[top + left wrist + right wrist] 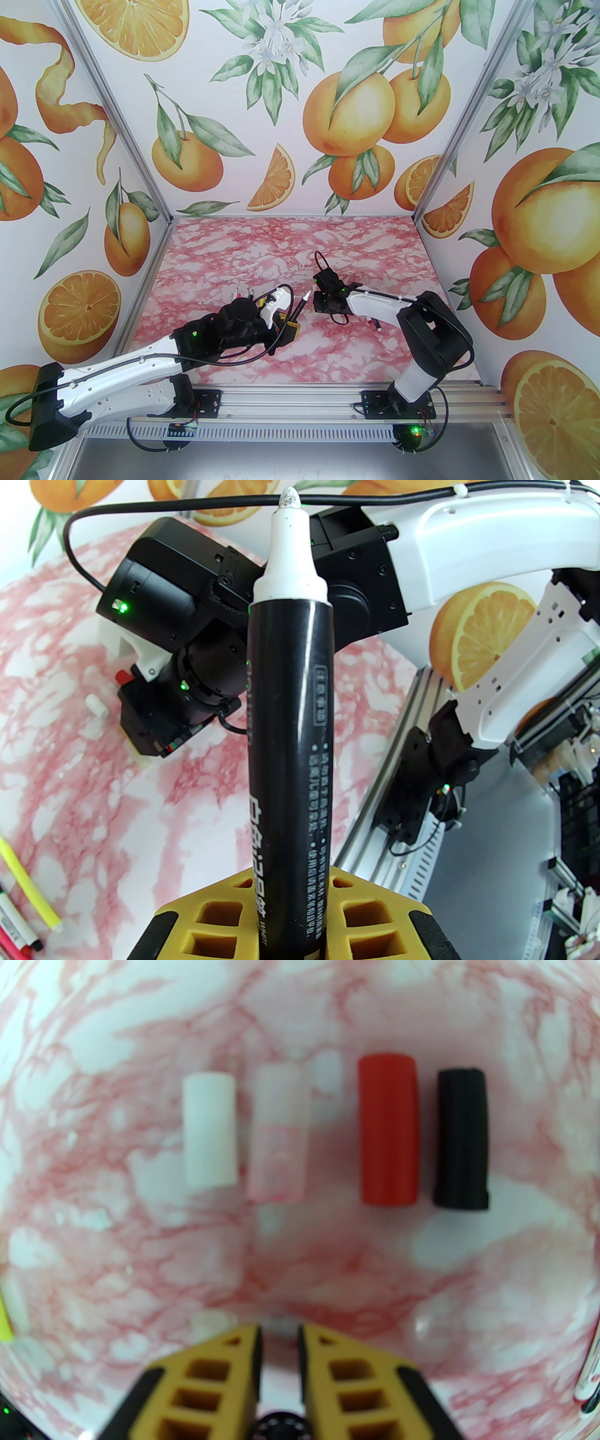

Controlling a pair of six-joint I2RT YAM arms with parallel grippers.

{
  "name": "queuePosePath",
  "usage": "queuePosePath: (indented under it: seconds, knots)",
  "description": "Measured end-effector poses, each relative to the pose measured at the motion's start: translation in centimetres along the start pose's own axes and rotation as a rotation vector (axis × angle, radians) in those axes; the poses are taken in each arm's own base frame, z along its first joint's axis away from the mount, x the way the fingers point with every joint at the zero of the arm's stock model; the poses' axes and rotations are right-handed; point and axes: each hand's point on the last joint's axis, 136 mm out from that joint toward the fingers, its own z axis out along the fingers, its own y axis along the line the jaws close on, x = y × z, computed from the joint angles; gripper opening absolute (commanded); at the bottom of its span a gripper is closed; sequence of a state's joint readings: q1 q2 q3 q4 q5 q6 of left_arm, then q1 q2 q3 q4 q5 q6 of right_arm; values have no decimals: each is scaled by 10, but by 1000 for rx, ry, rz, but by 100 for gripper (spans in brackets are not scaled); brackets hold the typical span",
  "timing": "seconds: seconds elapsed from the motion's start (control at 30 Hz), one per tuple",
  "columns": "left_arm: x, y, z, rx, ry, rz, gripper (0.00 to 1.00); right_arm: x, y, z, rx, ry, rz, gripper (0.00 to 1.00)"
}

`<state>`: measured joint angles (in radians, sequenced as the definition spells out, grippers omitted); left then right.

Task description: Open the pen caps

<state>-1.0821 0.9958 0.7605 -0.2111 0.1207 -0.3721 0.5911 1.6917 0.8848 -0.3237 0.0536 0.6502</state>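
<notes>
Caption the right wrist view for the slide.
White cap, translucent cap, red cap and black cap lie in a row on the table ahead of the nearly shut right gripper.

Bright, even light fills the overhead view, casting only faint shadows on the pink marbled tabletop (225, 243). At the left wrist, a white streak of glare runs down the black pen (288, 742), straight lines bowing toward the edges. The right wrist view is soft throughout, the red cap (387, 1129) blurred, seemingly out of focus.

Black pen (290, 761) base cut by bottom edge; pen caps (209, 1131) blurred.
</notes>
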Motion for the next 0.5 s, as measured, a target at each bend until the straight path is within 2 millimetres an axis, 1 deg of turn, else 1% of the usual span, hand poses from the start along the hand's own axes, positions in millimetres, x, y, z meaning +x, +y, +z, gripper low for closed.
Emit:
queuePosePath:
  seconds: [0.2,0.5]
  knots:
    - [-1,-1,0,4,-4,-3,0,-2,-1,0,0,-4,6,24]
    - [-1,-1,0,4,-4,-14,0,-4,-1,0,-1,-7,8,25]
